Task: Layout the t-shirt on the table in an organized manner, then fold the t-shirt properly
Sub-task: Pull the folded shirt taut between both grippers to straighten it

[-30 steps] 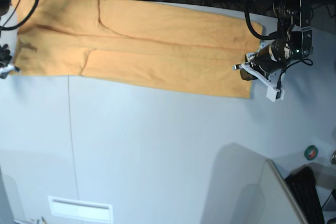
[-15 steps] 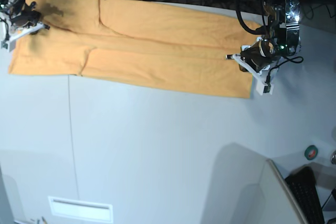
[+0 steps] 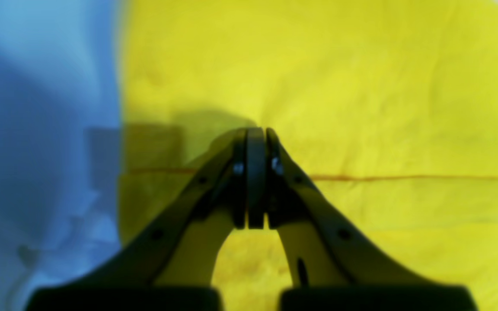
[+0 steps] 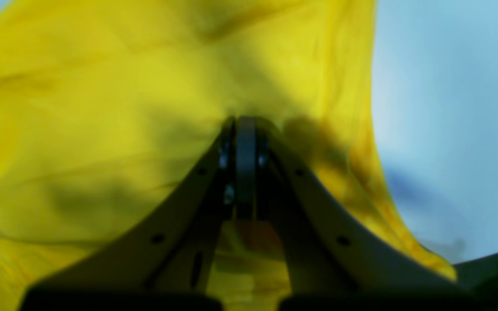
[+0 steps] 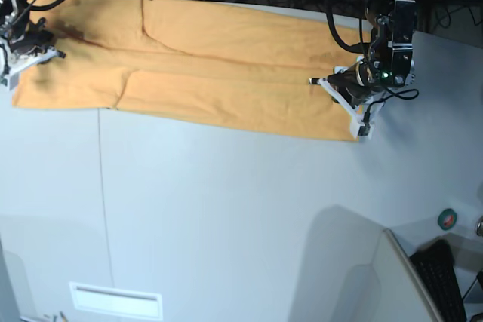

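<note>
Left gripper (image 3: 251,134) pressed together over t-shirt's (image 5: 226,65) end; right gripper (image 4: 240,123) likewise (cloth bunched beneath).

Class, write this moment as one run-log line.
t-shirt: folded into long band on table | left gripper: shut, over one end | right gripper: shut, over other end
</note>
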Tool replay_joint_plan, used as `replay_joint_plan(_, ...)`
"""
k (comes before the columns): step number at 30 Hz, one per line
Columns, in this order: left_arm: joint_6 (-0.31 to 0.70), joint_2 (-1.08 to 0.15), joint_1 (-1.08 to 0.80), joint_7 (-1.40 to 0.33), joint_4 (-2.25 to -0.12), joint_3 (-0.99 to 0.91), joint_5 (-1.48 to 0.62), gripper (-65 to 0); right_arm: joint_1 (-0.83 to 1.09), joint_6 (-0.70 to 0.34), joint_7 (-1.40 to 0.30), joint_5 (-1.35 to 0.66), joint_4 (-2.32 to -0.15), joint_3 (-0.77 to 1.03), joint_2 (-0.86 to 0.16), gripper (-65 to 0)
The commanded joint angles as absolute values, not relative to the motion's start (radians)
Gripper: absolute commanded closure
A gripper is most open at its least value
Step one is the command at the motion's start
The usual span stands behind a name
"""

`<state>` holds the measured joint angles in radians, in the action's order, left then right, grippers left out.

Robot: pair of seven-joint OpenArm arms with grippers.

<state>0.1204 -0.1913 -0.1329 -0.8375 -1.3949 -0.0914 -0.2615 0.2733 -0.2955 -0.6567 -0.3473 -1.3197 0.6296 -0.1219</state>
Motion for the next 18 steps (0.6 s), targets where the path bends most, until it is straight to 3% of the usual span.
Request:
replay_joint_plan(1,0.122,-0.199,-0.117,-0.848,-1.372,-0.085,-0.242,0.0,0.252,-0.292,-0.657,-0.341,-1.296,0.633,-0.147,0.0)
replay_joint_plan(13,0.122,-0.194,0.128,-0.723,-1.069,-0.064,-0.202,0.0,-0.05,-0.292,-0.645,-0.34,-1.012,0.63,-0.242,0.0)
replay_joint_plan(18,0.122,-0.194,0.232,-0.722,-0.992,0.001,-0.206,0.0,-0.147,-0.292,-0.591,-0.2,-0.954,0.631,-0.249,0.0)
